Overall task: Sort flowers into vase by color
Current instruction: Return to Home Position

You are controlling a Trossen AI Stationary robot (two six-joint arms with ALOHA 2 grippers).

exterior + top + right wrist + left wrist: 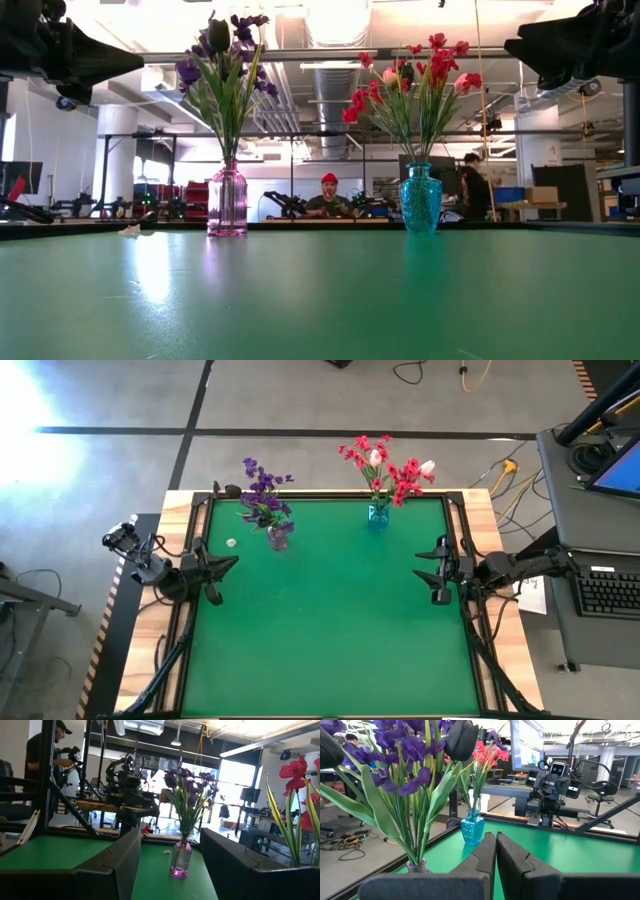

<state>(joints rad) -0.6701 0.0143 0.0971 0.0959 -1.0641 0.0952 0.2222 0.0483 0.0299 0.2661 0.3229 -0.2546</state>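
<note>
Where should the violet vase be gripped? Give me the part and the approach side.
Take the violet vase by its glass body, below the neck, coming in level across the green table. It stands upright, and the purple flowers and leaves fan out above the mouth, so a top approach would likely hit them.

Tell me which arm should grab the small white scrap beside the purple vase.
Left. The left gripper sits close to the scrap; the right gripper waits across the table.
</note>
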